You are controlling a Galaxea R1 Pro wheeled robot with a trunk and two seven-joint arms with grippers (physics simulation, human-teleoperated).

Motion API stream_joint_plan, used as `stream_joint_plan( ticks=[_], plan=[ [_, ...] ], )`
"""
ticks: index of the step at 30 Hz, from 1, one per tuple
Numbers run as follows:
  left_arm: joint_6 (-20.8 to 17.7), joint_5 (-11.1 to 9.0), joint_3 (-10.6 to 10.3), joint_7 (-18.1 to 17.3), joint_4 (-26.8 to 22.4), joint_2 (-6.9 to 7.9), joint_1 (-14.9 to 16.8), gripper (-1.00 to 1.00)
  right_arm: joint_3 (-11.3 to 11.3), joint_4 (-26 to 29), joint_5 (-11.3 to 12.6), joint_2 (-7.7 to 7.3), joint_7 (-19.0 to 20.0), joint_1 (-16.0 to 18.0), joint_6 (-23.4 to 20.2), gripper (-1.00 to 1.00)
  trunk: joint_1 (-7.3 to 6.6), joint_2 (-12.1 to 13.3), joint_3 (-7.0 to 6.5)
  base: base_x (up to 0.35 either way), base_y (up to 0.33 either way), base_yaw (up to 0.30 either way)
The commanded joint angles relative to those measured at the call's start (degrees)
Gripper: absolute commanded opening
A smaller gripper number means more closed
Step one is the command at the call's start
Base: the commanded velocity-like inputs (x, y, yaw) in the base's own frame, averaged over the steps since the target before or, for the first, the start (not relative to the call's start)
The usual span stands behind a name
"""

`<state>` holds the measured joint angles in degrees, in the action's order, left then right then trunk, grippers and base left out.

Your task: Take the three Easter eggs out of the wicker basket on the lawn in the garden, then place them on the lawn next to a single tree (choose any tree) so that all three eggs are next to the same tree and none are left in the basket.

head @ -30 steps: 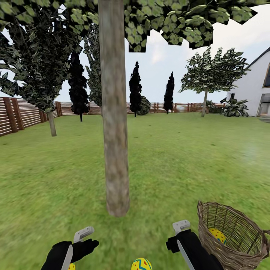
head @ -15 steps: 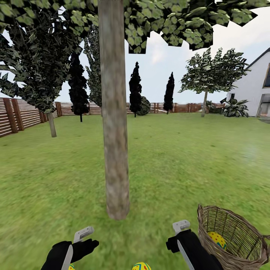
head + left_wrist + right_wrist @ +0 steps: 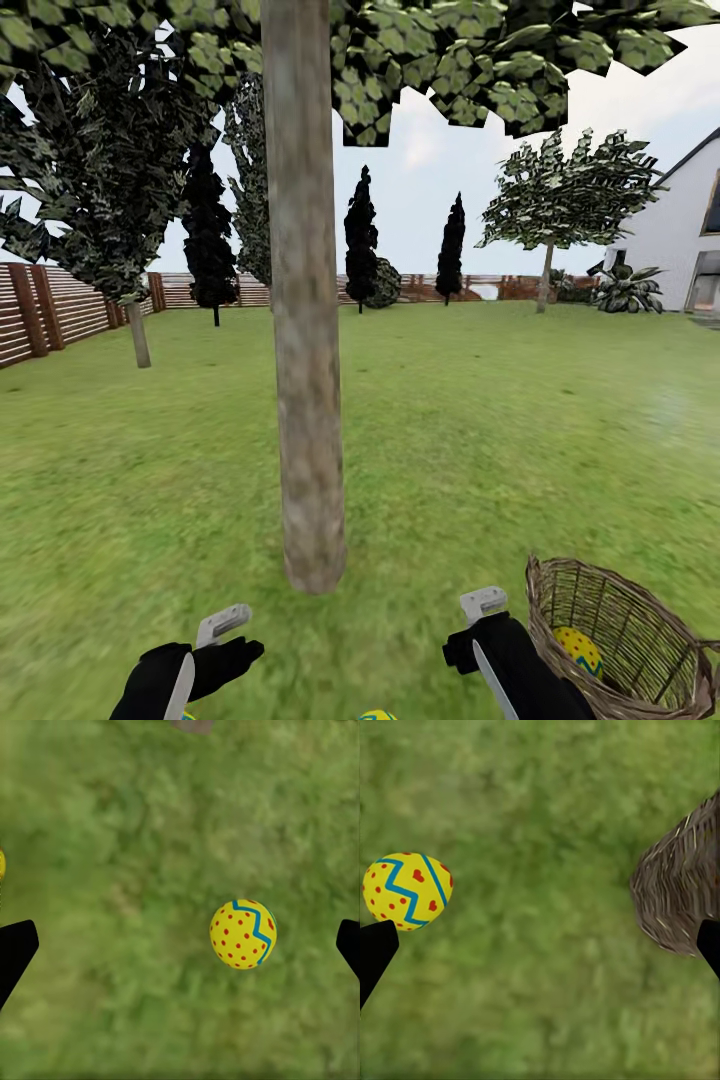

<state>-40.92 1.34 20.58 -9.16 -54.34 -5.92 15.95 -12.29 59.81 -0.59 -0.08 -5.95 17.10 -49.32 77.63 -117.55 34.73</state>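
Note:
The tree [image 3: 305, 380] has its pale trunk rising from the lawn [image 3: 480, 450] just ahead of me. At the lower right stands the wicker basket [image 3: 640, 610] with one yellow Easter egg [image 3: 578, 650] inside. A second egg [image 3: 377, 715] peeks over the picture's lower edge between my arms. My left gripper [image 3: 180, 952] hangs open above the grass, beside a red-dotted egg [image 3: 243, 934] lying there. My right gripper [image 3: 540, 952] is open too, over bare grass, with a heart-painted egg [image 3: 407, 891] on one side and the basket's wall [image 3: 682, 881] on the other.
A brown slat fence [image 3: 60, 305] rings the garden on the left and at the back. Dark cone-shaped trees [image 3: 360, 235], another leafy tree [image 3: 545, 270] and a white house [image 3: 680, 240] stand far off. Open grass stretches around the trunk.
The whole head picture has slid down a little, so the camera moved: trunk base, basket and eggs sit lower. Both arms keep their place in the view.

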Motion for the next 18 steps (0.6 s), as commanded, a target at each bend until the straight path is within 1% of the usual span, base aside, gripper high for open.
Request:
stream_joint_plan(
  ticks=[1,6,8,11,18],
  plan=[
    [-0.3,0.2,0.3,-0.3,-0.1,-0.08,0.0,1.00,-0.1,0.0,0.0,-0.01,-0.2,0.0,-0.3,1.00,-0.23,0.4,-0.12,0.000,0.000,0.000],
    [-0.3,0.2,0.1,-0.3,-0.1,-0.26,0.0,1.00,-0.1,0.0,0.0,-0.01,-0.2,0.0,-0.3,1.00,-1.33,2.4,-1.01,0.000,0.000,0.000],
    [-0.3,0.2,-1.2,-0.3,-0.1,-0.37,0.0,1.00,-0.1,0.0,0.0,-0.01,-0.3,0.0,-0.3,1.00,-1.77,3.2,-1.37,0.000,0.000,0.000],
    [-0.3,0.2,-2.0,-0.3,-0.1,-0.40,0.0,1.00,-0.1,0.0,0.0,-0.01,-0.3,0.0,-0.3,1.00,-2.43,4.4,-1.91,0.000,0.000,0.000],
    [-0.3,0.2,-2.2,-0.3,-0.1,-0.41,0.0,1.00,-0.1,0.0,0.0,-0.01,-0.3,0.0,-0.3,1.00,-3.97,7.2,-3.17,0.000,0.000,0.000]
  ],
)
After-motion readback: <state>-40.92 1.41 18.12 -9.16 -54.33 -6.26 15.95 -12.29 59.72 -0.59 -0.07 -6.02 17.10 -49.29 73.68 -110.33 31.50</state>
